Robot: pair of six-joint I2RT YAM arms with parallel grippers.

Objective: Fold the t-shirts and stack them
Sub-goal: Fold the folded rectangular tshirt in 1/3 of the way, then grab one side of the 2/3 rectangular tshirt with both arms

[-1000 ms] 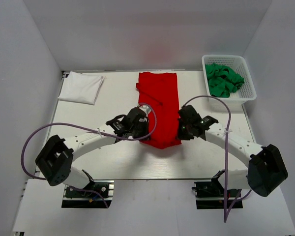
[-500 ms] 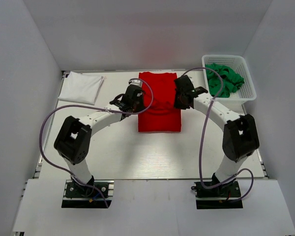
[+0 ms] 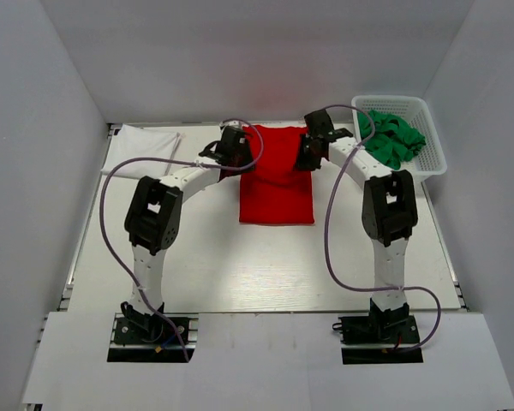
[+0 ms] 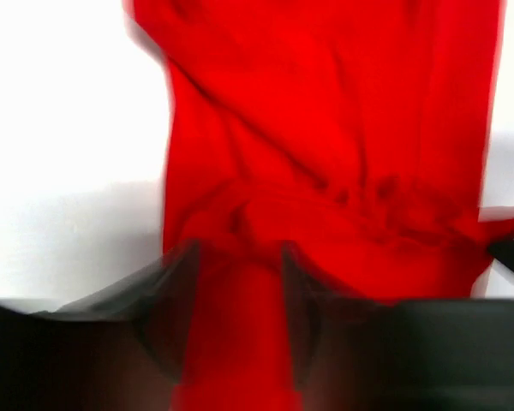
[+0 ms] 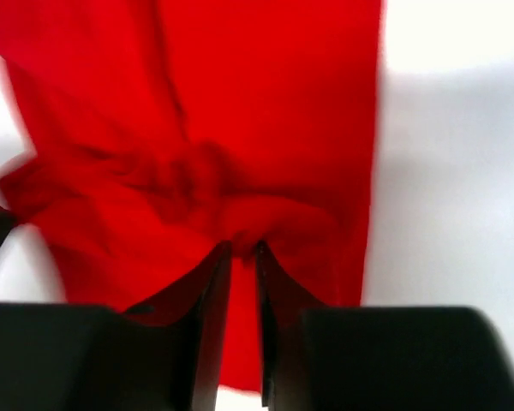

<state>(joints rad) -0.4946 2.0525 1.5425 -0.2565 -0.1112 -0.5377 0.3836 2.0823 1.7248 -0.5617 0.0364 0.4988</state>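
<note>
One table (image 3: pixel 197 257): white, walled in white on three sides.
Two arms: left arm (image 3: pixel 154 210) and right arm (image 3: pixel 390 205) both stretched toward the far side, wrists at either edge of the red cloth.
Red t-shirt (image 3: pixel 277 188): mid-table toward the far edge, lying flat as a rectangle, rumpled across its middle.
Basket (image 3: pixel 392 99): white lattice, far right corner.
White t-shirt (image 3: pixel 141 152): folded flat, far left corner.
Green t-shirts (image 3: pixel 390 141): bunched in a lump inside the basket.
Left gripper (image 4: pixel 236 257): at the red t-shirt's far left edge, fingers clearly parted, red cloth in the gap, view blurred.
Right gripper (image 5: pixel 242 250): at the far right edge, fingers a sliver apart, red showing in the slit; pinched or loose, impossible to tell.
</note>
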